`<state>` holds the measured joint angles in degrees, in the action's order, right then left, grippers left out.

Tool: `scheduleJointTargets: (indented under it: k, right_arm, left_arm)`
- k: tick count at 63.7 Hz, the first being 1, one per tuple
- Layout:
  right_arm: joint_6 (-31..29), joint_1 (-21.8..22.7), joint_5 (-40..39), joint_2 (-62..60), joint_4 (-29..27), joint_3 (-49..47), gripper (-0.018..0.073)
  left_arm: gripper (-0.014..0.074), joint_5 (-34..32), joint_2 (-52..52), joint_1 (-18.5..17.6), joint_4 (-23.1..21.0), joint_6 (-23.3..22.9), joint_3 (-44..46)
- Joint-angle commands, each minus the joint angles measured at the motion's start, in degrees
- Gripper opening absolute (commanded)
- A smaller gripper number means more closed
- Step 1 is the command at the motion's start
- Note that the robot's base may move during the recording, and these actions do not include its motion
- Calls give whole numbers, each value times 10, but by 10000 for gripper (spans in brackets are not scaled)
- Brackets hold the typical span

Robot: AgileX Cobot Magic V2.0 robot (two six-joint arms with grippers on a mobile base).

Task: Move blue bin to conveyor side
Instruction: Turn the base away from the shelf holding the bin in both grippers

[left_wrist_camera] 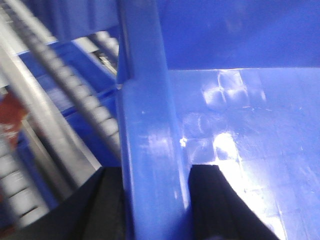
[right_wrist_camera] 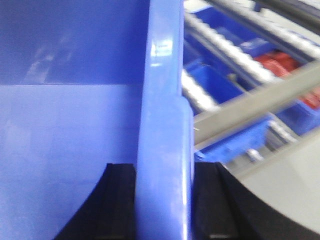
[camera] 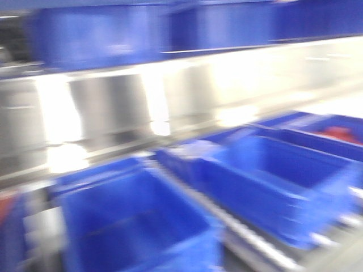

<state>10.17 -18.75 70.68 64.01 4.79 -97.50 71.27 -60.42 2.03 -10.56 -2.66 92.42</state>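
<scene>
The blue bin fills both wrist views. My left gripper (left_wrist_camera: pixel 156 205) is shut on its thick rim (left_wrist_camera: pixel 150 125), one black finger (left_wrist_camera: pixel 102 210) outside the wall and one inside, over the glossy floor (left_wrist_camera: pixel 250 150). My right gripper (right_wrist_camera: pixel 164 200) is shut on the opposite rim (right_wrist_camera: pixel 162 100), one black finger (right_wrist_camera: pixel 117 200) inside and the other outside. The front view is badly blurred; neither gripper shows there, and I cannot tell which blue bin there is the held one. The black conveyor belt is out of view.
Steel roller rails (left_wrist_camera: pixel 75 95) and smaller blue bins lie left of the held bin. Rollers (right_wrist_camera: pixel 230 47), a bin of red items (right_wrist_camera: pixel 280 62) and a grey surface (right_wrist_camera: pixel 290 185) lie right. Open blue bins (camera: pixel 136 221) (camera: pixel 278 181) and a steel wall (camera: pixel 187 96) show ahead.
</scene>
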Motion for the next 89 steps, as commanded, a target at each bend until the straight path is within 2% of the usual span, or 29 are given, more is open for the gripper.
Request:
scheduleJointTargets:
  k: [1,89]
  right_arm:
    - [-6,4,-56,-13,53,-8,-78]
    - [-6,4,-56,-13,53,-8,-78]
  left_arm:
    - [-18,-51,12,0,19,10,8]
    - [-18,-51,12,0,19,10,8]
